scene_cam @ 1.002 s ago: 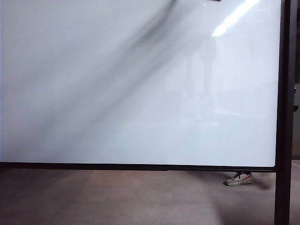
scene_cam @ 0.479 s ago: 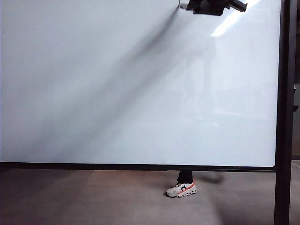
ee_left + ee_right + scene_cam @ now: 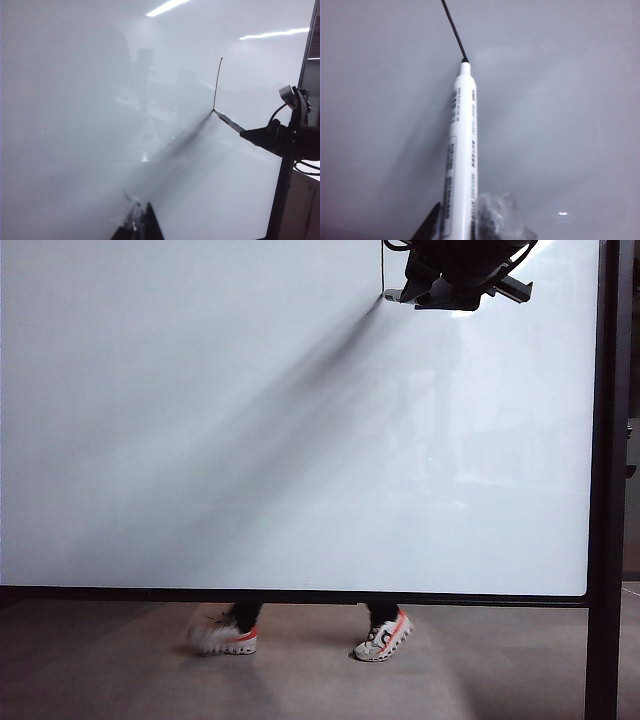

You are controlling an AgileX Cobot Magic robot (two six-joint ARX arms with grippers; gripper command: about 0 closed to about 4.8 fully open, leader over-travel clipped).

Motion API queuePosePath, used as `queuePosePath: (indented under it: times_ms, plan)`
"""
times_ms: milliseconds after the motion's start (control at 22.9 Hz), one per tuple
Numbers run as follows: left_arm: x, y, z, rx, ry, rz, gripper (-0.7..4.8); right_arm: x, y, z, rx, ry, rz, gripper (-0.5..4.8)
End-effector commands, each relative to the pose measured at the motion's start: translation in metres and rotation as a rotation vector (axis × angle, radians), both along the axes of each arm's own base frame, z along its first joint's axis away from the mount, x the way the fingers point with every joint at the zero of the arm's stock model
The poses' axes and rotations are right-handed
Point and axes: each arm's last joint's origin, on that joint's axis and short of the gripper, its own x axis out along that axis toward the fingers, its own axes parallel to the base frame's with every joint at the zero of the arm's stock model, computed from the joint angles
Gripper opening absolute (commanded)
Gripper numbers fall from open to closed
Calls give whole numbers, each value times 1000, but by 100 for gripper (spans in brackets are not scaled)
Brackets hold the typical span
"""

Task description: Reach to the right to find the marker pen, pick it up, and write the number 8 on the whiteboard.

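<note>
One stroke so far. Exterior view: your right gripper (image 3: 400,296) sits high on the whiteboard (image 3: 250,440), clenched on the marker pen (image 3: 389,297), tip at the board.

Left wrist view: pen (image 3: 229,120) touches the foot of a thin black line (image 3: 217,82), the number 8 barely begun. Left gripper (image 3: 140,226): cannot tell its fingers.

Right wrist view: pen (image 3: 461,150) gripped, tip on line. Next, turn the stroke sideways, pressure steady.

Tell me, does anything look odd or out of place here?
Only one thing: a person's sneakers show below the whiteboard, so someone is walking behind it. Otherwise all looks orderly: the right pincer holds the marker pen with its tip at a thin black line. The left pincer hangs back.
</note>
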Motion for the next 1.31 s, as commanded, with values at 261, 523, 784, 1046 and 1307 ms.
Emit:
queuePosePath:
  times_ms: [261,523,784,1046,1307]
  plan:
    - [-1,0,3,-5,-13,-4,-5,2,-8,5,18,-29,-75,-6]
    - [-1,0,3,-6,-13,-5,-5,2,-21,8,15,-27,-134,-6]
    - [-1,0,2,-5,-12,-5,-5,-4,-41,7,13,-25,-192,-6]
    - [-1,0,2,-5,-12,-4,-5,-17,-56,7,19,-39,-182,-6]
    - [-1,0,2,-5,-13,-4,-5,-24,-44,18,48,-109,-74,-6]
